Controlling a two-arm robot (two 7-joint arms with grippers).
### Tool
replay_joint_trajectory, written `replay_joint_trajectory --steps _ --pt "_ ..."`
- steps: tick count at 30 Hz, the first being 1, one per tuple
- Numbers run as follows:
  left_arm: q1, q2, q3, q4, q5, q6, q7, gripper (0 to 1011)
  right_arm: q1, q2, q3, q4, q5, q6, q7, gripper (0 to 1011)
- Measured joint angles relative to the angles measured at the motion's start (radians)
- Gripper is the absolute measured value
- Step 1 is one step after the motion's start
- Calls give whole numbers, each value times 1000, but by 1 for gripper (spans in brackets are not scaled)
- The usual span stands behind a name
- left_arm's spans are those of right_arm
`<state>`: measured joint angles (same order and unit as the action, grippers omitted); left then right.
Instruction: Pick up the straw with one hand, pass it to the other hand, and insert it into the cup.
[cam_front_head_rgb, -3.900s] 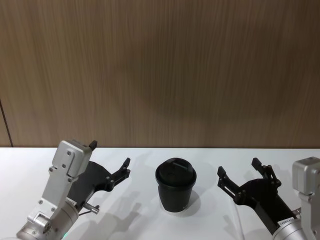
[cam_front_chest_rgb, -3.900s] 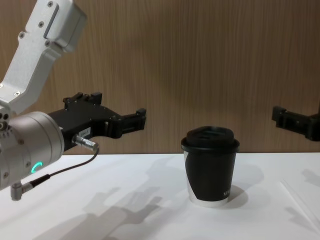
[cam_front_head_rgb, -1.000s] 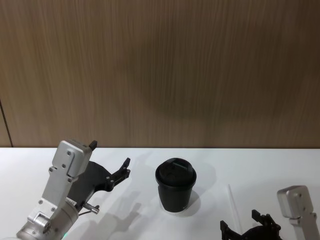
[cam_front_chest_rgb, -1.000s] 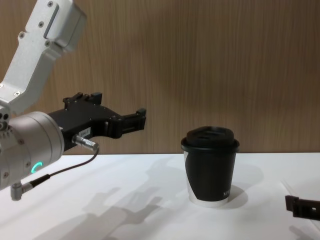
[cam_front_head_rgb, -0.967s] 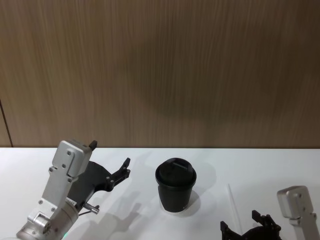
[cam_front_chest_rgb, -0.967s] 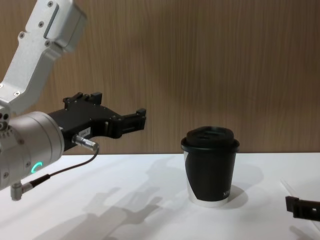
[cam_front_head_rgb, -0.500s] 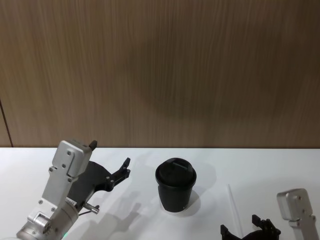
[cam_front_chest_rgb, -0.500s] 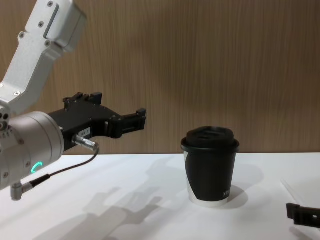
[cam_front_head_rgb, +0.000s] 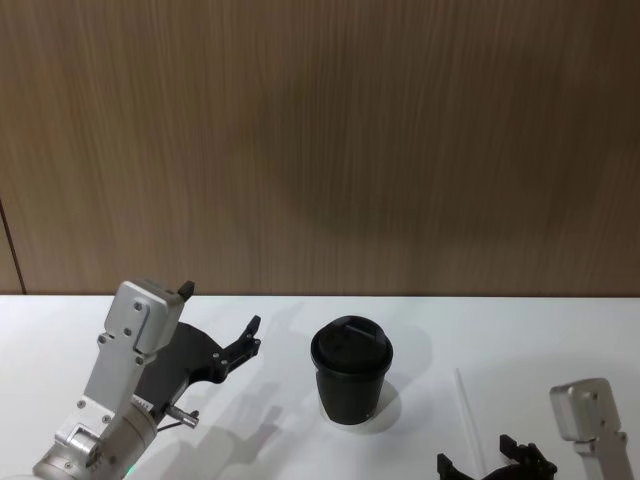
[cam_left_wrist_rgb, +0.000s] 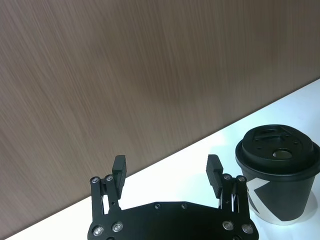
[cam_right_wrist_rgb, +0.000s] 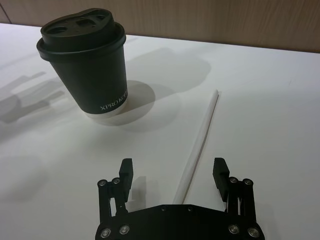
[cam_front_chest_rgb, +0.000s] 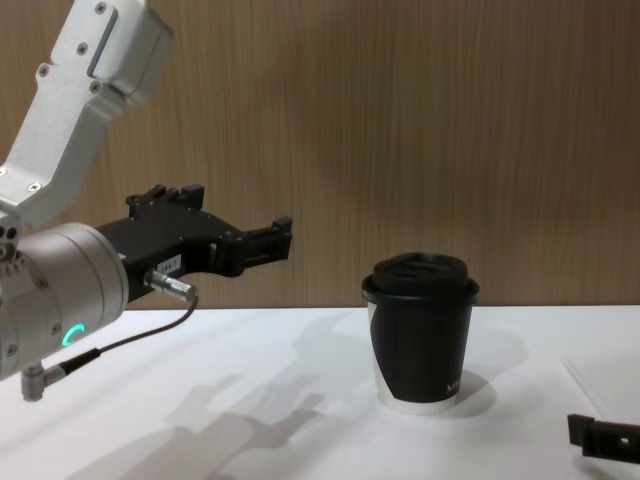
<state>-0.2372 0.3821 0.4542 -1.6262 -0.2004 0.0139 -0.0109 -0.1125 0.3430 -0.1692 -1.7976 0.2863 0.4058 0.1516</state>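
From the head view, the straw is lying flat on the white bench, just to the robot's right of the cup and apart from it. Its long axis is running almost straight away from the robot. The right pincer is hanging low at the straw's near end with its fingers spread. The left pincer is waiting on the far side of the cup, also spread and holding nothing. The right arm is plainly the nearer one.

In the left wrist view, the left pincer is showing both fingers wide apart with bare bench between them. The cup is standing upright beyond one finger.

In the right wrist view, the straw is reaching forward out of the gap between the fingers of the right pincer. It is sitting roughly midway between them and leaning slightly across the gap. Its near end is passing under the palm, and neither finger is touching it. The cup is standing well off to one side.

In the chest view, the right pincer is sitting close above the bench at the lower right corner. The straw is showing faintly just behind it. The left pincer is hovering high, level with the lid of the cup.

Judging from this, the grasp is calling for a short drop and a squeeze across the straw's width.
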Motion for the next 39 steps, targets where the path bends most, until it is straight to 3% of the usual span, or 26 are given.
replay_joint_trajectory --steps 36,39 --pt "0 0 0 0 0 0 0 1003 6 -33 17 4 -4 72 12 1002" --pt "0 0 0 0 0 0 0 1003 6 -34 18 4 -4 75 12 945"
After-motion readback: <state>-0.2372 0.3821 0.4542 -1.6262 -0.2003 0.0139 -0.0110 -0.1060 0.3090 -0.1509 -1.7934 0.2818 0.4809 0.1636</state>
